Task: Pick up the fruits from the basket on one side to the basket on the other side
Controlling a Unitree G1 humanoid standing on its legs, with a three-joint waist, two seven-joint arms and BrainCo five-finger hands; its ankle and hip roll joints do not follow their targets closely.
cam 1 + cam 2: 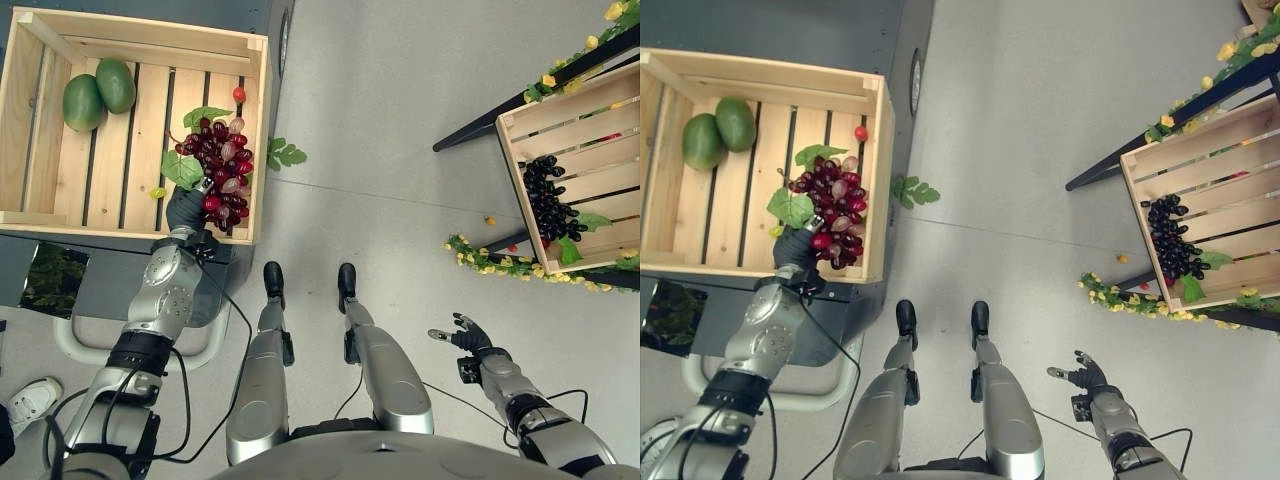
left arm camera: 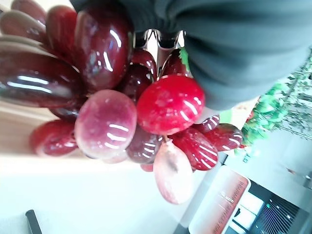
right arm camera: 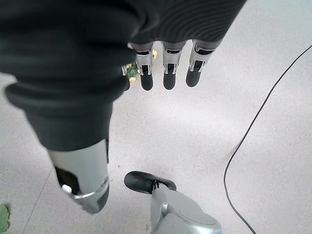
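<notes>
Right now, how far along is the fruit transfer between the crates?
Looks done: a black grape bunch lies in the right crate. In hand: the left hand holds the red grape bunch. Left: two green mangoes there. The right hand hangs open above the floor.

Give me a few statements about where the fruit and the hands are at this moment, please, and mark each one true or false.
1. The left hand holds the red grape bunch. True.
2. Two green mangoes lie in the right crate. False: they lie in the left crate.
3. The right crate holds a black grape bunch. True.
4. The right hand carries a fruit. False: it hangs open over the floor.
</notes>
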